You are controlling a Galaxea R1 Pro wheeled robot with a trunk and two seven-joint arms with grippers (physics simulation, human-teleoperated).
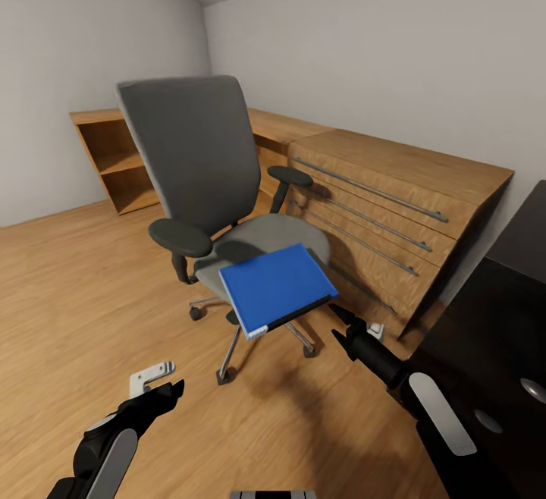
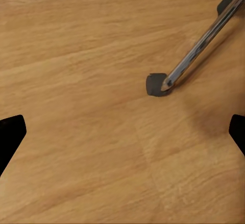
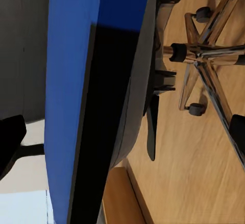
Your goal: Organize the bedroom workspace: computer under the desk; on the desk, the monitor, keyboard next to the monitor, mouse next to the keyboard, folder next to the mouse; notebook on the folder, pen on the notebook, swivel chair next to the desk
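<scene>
Folder (image 1: pixel 277 287), blue, lies on the chair (image 1: pixel 199 156) seat, overhanging its front edge. Right gripper (image 1: pixel 343 327) hangs just beside it, fingers apart, holding nothing. Left gripper (image 1: pixel 173 390), spread and empty, hovers over floor (image 2: pixel 92 60).

Blue folder (image 1: pixel 277 287) with black spine, grey swivel chair (image 1: pixel 199 158), brown wood-grain desk (image 1: pixel 394 180), black pincers.

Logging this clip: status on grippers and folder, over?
Right gripper open, just short of the folder's edge. Left gripper open, low over the floor. Folder flat on the chair seat, overhanging the front. Nothing between.
</scene>
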